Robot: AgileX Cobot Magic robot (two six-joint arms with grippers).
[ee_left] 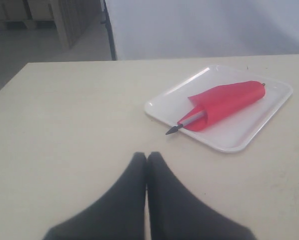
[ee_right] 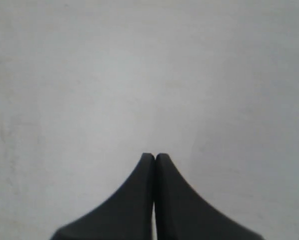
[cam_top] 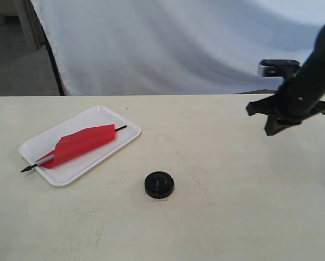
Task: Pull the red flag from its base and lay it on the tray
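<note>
The red flag [cam_top: 83, 142] lies flat along the white tray [cam_top: 100, 113] at the table's left, its black pointed tip poking just over the tray's rim. The left wrist view shows the same flag [ee_left: 224, 100] on the tray [ee_left: 239, 137], well ahead of my left gripper [ee_left: 147, 155], which is shut and empty over bare table. The round black base [cam_top: 159, 184] sits alone on the table, right of the tray, with nothing in its hole. My right gripper [ee_right: 155, 156] is shut and empty; its arm [cam_top: 293, 98] hangs raised at the far right, away from the base.
A white cloth backdrop [cam_top: 179, 43] hangs behind the table's far edge, with a black stand pole [cam_top: 54, 62] at its left. The beige tabletop [cam_top: 233, 206] spreads between the base and the right arm.
</note>
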